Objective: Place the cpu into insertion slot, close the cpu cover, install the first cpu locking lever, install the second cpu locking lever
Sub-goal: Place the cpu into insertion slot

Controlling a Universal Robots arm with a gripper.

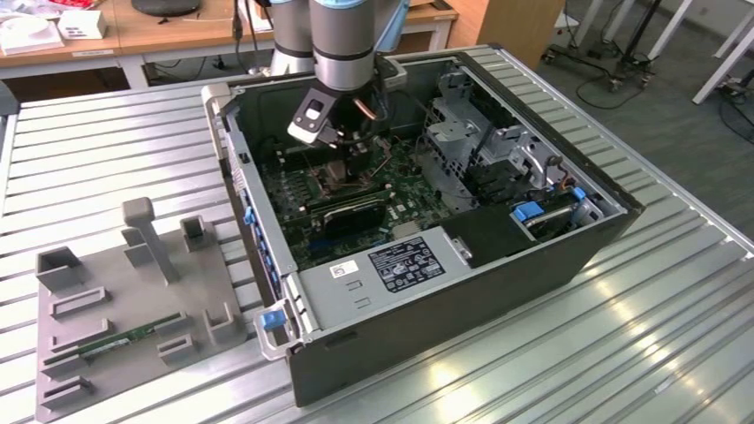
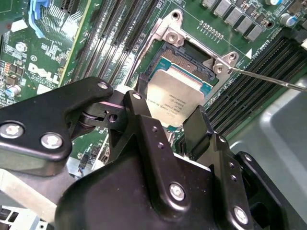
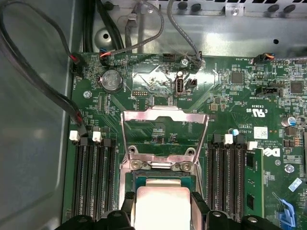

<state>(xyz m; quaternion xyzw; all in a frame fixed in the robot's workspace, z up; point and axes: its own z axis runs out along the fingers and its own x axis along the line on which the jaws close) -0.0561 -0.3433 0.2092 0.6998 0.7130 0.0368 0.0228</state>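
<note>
Clamped on two opposite edges of the cpu, the fingers are part open, and the chip is held flat directly over the insertion slot; whether it is seated cannot be told. The cpu cover is raised open beyond the slot, a locking lever is swung aside, and memory slots flank both sides.

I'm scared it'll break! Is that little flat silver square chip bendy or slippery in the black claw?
Probably stiff: the small flat silver-tan square chip shows no bend in the black gripper. Its smooth thin edges might slip. Likely light, being thin.
</note>
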